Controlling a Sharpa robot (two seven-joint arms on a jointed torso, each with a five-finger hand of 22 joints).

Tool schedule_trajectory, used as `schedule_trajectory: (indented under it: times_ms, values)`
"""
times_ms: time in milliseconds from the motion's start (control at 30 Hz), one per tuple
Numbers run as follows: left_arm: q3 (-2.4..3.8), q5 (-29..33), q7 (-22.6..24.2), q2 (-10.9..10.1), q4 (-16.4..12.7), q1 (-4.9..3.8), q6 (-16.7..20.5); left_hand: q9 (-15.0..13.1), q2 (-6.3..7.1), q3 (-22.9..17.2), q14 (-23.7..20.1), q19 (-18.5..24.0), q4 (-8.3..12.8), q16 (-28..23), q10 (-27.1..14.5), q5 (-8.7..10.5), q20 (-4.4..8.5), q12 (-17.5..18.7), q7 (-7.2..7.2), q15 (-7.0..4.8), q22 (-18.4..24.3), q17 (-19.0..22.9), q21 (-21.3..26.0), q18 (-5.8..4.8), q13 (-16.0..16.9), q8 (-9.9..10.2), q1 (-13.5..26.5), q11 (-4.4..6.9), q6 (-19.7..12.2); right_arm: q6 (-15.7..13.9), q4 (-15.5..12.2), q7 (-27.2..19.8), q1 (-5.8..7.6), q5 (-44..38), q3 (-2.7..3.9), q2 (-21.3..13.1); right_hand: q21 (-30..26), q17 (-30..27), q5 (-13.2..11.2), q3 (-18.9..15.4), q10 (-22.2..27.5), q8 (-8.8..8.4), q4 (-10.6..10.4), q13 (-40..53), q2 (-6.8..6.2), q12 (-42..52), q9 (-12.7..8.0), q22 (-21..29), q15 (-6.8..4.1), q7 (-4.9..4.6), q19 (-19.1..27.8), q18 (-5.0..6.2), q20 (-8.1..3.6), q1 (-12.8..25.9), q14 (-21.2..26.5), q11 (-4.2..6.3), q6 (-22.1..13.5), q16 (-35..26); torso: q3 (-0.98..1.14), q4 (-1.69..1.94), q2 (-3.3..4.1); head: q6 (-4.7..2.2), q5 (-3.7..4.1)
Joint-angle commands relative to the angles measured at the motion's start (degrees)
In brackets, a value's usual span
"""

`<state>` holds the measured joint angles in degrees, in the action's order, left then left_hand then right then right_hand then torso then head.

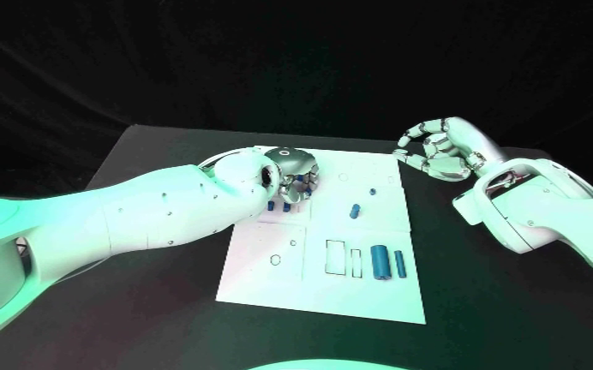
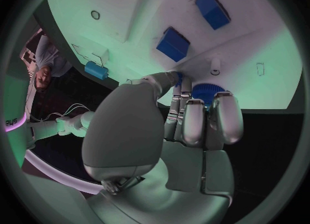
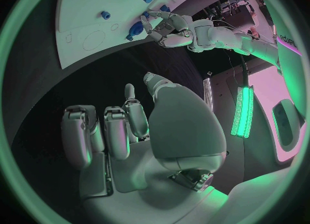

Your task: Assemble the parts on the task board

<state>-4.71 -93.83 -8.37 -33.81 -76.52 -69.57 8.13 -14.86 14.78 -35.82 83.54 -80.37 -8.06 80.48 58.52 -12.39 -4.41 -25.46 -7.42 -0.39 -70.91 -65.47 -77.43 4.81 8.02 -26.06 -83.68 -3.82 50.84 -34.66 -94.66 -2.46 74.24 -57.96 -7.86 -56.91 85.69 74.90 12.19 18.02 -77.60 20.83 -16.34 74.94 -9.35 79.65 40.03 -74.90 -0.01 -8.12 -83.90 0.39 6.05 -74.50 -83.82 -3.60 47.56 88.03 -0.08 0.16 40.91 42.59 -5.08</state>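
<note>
Left hand (image 2: 194,115) pinches a round blue part (image 2: 206,90), axis unclear; right hand (image 1: 442,149) curled, empty, beside the task board (image 1: 371,293).

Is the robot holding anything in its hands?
The left hand pinches a round blue part by its ridged rim, at the task board. The right hand holds nothing.

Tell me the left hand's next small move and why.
Probably lift slightly: the left hand sits low on the task board with its fingertips closed around a round blue part, so it looks grasped. The right hand hovers off the board's edge, holding nothing, so it is out of the way.
</note>
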Motion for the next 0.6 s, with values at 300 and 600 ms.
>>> schedule_trajectory:
  times_ms: [300,600]
  values:
    - [0.20,1.7,1.2,-0.5,-0.9,0.50,1.8,-0.1,0.08,-0.2,0.0,-0.4,0.2,0.2,0.9,0.29,-0.05,1.1,-0.08,-0.16,-0.2,0.3,-0.5,-0.49,-0.3,0.6,1.1,0.00,0.5,-0.2,0.0,-0.5,-0.03,-0.7,0.00,0.0,-0.2,8.5,0.2,0.2,-0.7,-0.01,0.0,2.4,0.14,0.4,0.1,-11.6,-0.41,-0.02,-3.0,0.93,-0.31,0.0,-4.5,0.01,0.0,-0.4,0.03,-0.02,0.01,-0.44,-0.02]
    - [1.23,2.4,1.2,-1.7,-2.4,0.51,2.9,-0.1,0.16,-0.1,0.0,-0.5,0.2,0.2,1.3,0.30,-0.09,1.4,-0.20,-0.09,-0.4,0.4,-0.6,-0.53,-0.4,0.7,1.3,-0.08,0.7,-0.4,0.1,-0.5,-0.03,-0.7,0.00,0.0,-0.2,8.5,0.2,0.2,-0.7,-0.01,0.0,2.4,0.14,0.4,0.1,-11.6,-0.41,-0.02,-3.0,0.93,-0.31,0.0,-4.5,0.01,0.0,-0.4,0.02,0.01,-0.04,-0.77,-0.03]
